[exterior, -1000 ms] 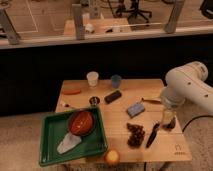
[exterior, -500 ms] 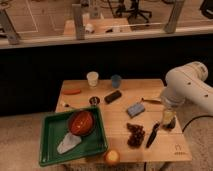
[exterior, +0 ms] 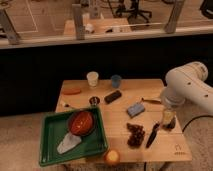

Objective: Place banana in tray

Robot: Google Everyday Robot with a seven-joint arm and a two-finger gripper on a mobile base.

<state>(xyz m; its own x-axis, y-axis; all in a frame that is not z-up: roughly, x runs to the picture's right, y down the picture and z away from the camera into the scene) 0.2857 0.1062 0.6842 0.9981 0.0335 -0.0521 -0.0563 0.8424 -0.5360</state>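
The green tray [exterior: 49, 145] sits at the table's front left corner. It holds a red bowl [exterior: 81, 123] and a flat whitish piece [exterior: 68, 143]. The white arm comes in from the right, and its gripper [exterior: 167, 120] points down over the right side of the table. A pale yellow, lumpy banana [exterior: 167, 117] is right at the gripper's tip, far to the right of the tray. It is not held but resting on the table.
On the wooden table [exterior: 115, 120]: a white cup [exterior: 92, 78], a blue cup [exterior: 116, 81], a black block [exterior: 113, 96], a blue sponge [exterior: 135, 109], dark grapes [exterior: 135, 135], a black utensil [exterior: 152, 135], and a round orange fruit [exterior: 112, 157] at the front edge.
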